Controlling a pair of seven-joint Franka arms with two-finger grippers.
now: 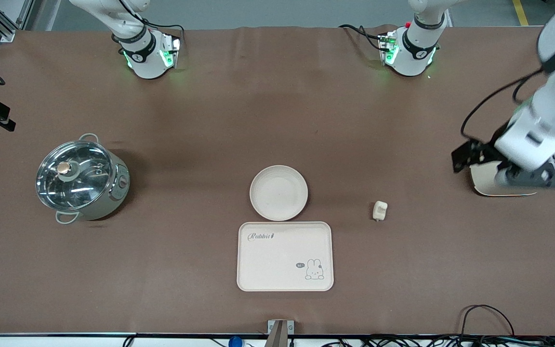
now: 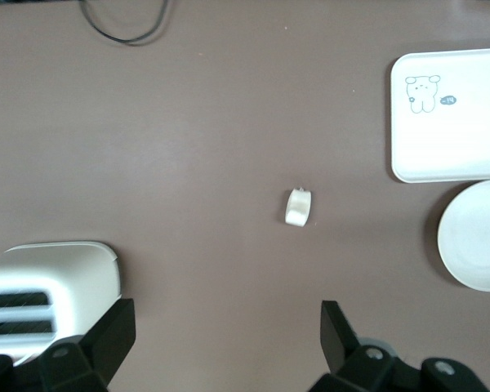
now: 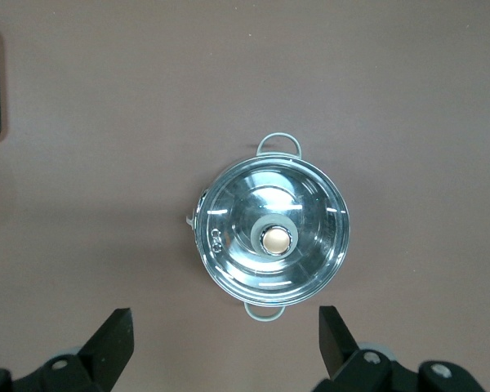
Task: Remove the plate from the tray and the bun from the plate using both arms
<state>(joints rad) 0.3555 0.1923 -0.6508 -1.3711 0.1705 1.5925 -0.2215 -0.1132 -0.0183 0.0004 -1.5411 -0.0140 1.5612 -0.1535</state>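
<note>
The round cream plate (image 1: 278,193) lies mid-table, touching the edge of the rabbit tray (image 1: 284,256) that is farther from the front camera. It also shows in the left wrist view (image 2: 474,237). The small pale bun (image 1: 379,210) lies on the brown cloth, beside the plate toward the left arm's end; the left wrist view shows it too (image 2: 298,207). My left gripper (image 1: 513,168) (image 2: 224,343) is open and empty, held high over the left arm's end of the table. My right gripper (image 3: 224,343) is open and empty, high above the pot (image 3: 271,239); the front view shows only part of it.
A steel pot with a glass lid (image 1: 81,179) stands toward the right arm's end. A cream-white rounded object (image 1: 494,187) lies on the table under the left arm. Cables (image 1: 487,313) lie along the table's near edge.
</note>
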